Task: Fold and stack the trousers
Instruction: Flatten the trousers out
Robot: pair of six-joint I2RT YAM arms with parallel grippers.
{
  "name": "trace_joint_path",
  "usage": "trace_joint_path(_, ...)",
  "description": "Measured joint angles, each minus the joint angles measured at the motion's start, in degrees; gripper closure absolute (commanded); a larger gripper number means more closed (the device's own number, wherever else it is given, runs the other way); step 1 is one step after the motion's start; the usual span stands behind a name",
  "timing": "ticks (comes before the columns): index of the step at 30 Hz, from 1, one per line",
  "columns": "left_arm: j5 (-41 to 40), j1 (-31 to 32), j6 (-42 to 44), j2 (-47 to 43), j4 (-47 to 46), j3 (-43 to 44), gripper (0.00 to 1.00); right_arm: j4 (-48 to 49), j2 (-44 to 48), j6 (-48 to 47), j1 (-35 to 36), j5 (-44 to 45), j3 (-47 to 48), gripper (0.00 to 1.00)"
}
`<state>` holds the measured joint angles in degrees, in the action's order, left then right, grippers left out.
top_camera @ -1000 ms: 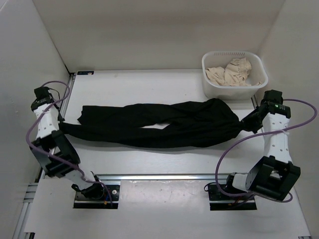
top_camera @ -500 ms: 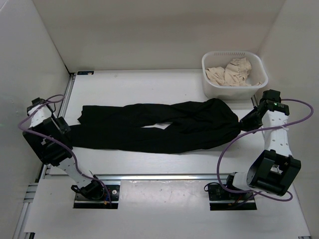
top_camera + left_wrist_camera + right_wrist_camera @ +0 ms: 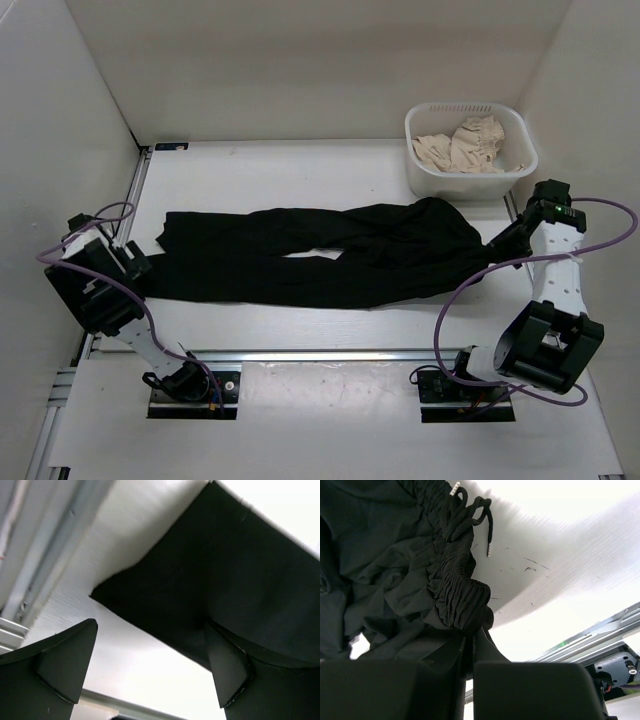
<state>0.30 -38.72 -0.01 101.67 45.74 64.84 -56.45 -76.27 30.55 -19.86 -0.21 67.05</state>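
Trousers point(image 3: 320, 262) lie left-to-right on the worktop point(image 3: 300, 180), waistband point(image 3: 462, 600) clamped in the right end effector point(image 3: 469, 645), left end effector point(image 3: 150, 625) apart at the leg hem point(image 3: 125, 597).

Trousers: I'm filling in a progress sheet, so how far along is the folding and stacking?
Done: the trousers lie stretched lengthwise across the table, legs side by side. In hand: the right jaws are shut on the waistband; the left jaws stand open at the leg ends. Left: no fold is made yet, and nothing is stacked.
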Motion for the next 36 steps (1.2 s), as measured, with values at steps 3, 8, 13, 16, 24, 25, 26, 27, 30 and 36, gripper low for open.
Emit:
trace_joint_path(3, 0.1, 0.0, 0.0, -0.5, -1.9, 0.0, 0.01, 0.0, 0.0, -0.2, 0.0, 0.3, -0.3, 1.00)
trace_joint_path(8, 0.2, -0.3, 0.0, -0.8, -3.3, 0.0, 0.01, 0.0, 0.0, -0.5, 0.0, 1.2, -0.5, 1.00)
trace_joint_path(13, -0.6, -0.4, 0.0, 2.7, -4.5, 0.8, 0.85, 0.0, 0.1, -0.7, -0.1, 1.5, -1.3, 1.00)
trace_joint_path(16, 0.1, -0.9, 0.0, 2.8, -4.7, 0.9, 0.86, -0.1, 0.0, -0.7, -0.6, 1.0, -1.2, 1.00)
trace_joint_path(24, -1.8, -1.7, 0.0, 2.2, 0.2, 5.2, 0.86, -2.5, -5.7, 1.5, -1.0, -3.1, 13.0, 1.00)
trace_joint_path(25, -2.3, -2.3, -0.1, 1.4, 1.2, 6.0, 0.86, -3.3, -4.9, 2.2, -1.3, -3.3, 13.5, 1.00)
trace_joint_path(26, -3.1, -2.8, -0.1, 0.4, 2.1, 6.4, 0.86, -4.0, -3.7, 2.8, -1.9, -3.6, 12.8, 1.00)
trace_joint_path(27, -4.1, -3.5, -0.1, -1.0, 3.1, 6.4, 0.86, -4.8, -1.4, 3.8, -3.0, -4.0, 10.6, 1.00)
trace_joint_path(30, -8.5, -5.6, -0.2, -6.3, 4.7, 3.0, 0.86, -9.9, 6.9, 6.9, -7.7, -2.4, 1.2, 1.00)
trace_joint_path(36, -16.7, -8.6, -0.1, -8.4, 6.4, -7.6, 0.86, -15.4, 14.7, 12.6, -9.5, 7.1, -12.6, 1.00)
